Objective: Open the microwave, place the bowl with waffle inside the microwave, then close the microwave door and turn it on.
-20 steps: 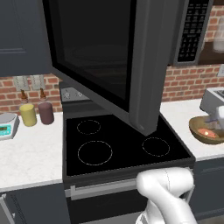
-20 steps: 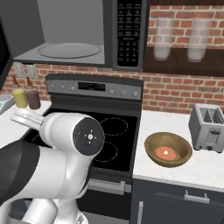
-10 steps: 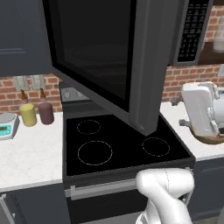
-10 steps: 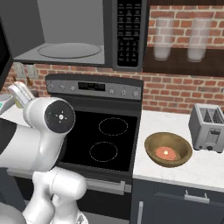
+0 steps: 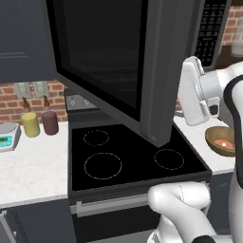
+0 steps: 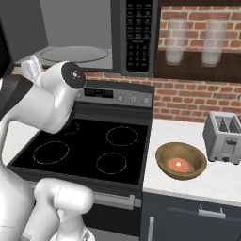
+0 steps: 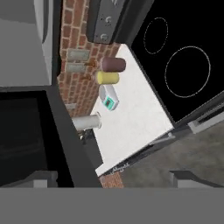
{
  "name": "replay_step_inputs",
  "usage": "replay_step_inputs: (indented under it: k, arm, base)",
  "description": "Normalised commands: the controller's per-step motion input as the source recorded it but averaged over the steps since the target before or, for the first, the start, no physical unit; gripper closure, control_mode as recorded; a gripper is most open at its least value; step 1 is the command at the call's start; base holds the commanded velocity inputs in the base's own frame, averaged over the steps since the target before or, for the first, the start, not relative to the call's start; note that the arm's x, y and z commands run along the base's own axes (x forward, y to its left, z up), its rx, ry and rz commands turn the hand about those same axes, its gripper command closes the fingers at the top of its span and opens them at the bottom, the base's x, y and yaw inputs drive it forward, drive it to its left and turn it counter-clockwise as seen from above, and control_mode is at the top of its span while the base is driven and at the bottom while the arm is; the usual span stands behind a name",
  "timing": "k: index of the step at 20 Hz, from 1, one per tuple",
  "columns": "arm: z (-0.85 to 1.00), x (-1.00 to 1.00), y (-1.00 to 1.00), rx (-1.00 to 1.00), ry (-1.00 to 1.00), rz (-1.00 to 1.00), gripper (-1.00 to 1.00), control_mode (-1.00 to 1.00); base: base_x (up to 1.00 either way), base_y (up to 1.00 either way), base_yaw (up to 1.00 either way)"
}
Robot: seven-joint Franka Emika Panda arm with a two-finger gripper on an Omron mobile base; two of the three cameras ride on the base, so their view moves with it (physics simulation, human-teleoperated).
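Note:
The microwave [image 6: 75, 33] hangs above the stove with its door [image 5: 114, 61] swung wide open; the light grey interior and round turntable [image 6: 75, 54] show. The brown bowl [image 6: 181, 161] sits on the counter right of the stove, with the small reddish waffle [image 6: 179, 164] inside; the bowl [image 5: 222, 141] also sits at the right edge of the left base view. My arm [image 5: 197, 90] is raised beside the door's free edge, well away from the bowl. In the hand view, my gripper [image 7: 114, 180] is open and empty, looking down past the door [image 7: 26, 140] at the left counter.
The black stove [image 6: 89, 146] lies below the microwave. A yellow bottle [image 5: 30, 124], a maroon bottle [image 5: 49, 122] and a small scale [image 5: 7, 135] stand on the left counter. A toaster [image 6: 226, 136] sits behind the bowl, and glass jars [image 6: 174, 42] stand on a shelf.
The arm has swung up from low in front of the stove to beside the open door's edge. The bowl and the door have not moved.

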Motion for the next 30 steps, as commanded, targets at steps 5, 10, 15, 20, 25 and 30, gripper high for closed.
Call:
replay_step_inputs:
  k: [5, 10, 15, 20, 25, 30]
  arm:
    - [0.0, 0.08, 0.56, 0.25, 0.03, 0.22, -1.0, -1.0]
    - [-0.01, 0.0, 0.55, 0.27, 0.0, 0.3, -1.0, -1.0]
    - [0.0, 0.07, 0.57, 0.2, 0.0, 0.25, -1.0, -1.0]
    - [0.0, 0.02, 0.63, 0.11, 0.0, 0.26, -1.0, -1.0]
    - [0.0, -0.02, 0.84, 0.08, 0.0, 0.25, -1.0, -1.0]
    - [0.0, -0.06, 0.91, 0.04, 0.0, 0.21, -1.0, -1.0]
  base:
    - [0.0, 0.0, 0.0]
    - [0.0, 0.0, 0.0]
    - [0.0, 0.0, 0.0]
    - [0.0, 0.0, 0.0]
    - [0.0, 0.0, 0.0]
    - [0.0, 0.0, 0.0]
